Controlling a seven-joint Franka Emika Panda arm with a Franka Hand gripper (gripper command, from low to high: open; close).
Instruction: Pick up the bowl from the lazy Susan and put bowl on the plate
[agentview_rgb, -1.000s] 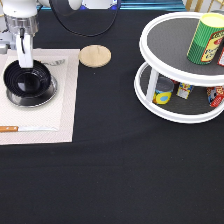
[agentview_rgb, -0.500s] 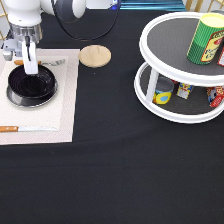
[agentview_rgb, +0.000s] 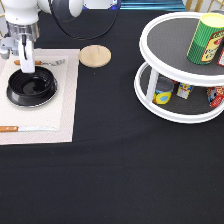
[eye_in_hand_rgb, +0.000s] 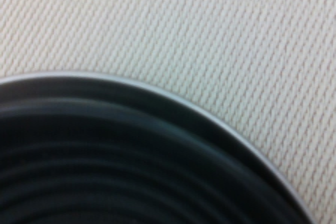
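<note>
Close to me the black worktop (agentview_rgb: 115, 175) is bare. A bit further back, at the exterior view's left, lies a pale place mat (agentview_rgb: 60, 107) with a knife (agentview_rgb: 22, 129) along its near edge.

On that mat sits the bowl (agentview_rgb: 31, 87), black and shiny. It rests on the plate (agentview_rgb: 11, 98), which shows only as a thin silver edge peeking out around the bowl. In the wrist view that same silver line (eye_in_hand_rgb: 217, 125) curves between the dark bowl (eye_in_hand_rgb: 112, 165) and the woven mat (eye_in_hand_rgb: 225, 50). So the bowl is off the lazy Susan (agentview_rgb: 165, 107) and on the plate. I think the main job looks done.

The gripper (agentview_rgb: 28, 62) hangs right over the far rim of the bowl. I can see one white finger (agentview_rgb: 28, 56) pointing down at the rim. I cannot tell if the fingers are spread or pinching the rim, so the letting go may or may not be done.

Behind the bowl lies a fork (agentview_rgb: 42, 63), and next to the mat is a small wooden disc (agentview_rgb: 95, 55). Far off, at the exterior view's right, the lazy Susan holds a green can (agentview_rgb: 205, 39) on top and small boxes and a can below.
</note>
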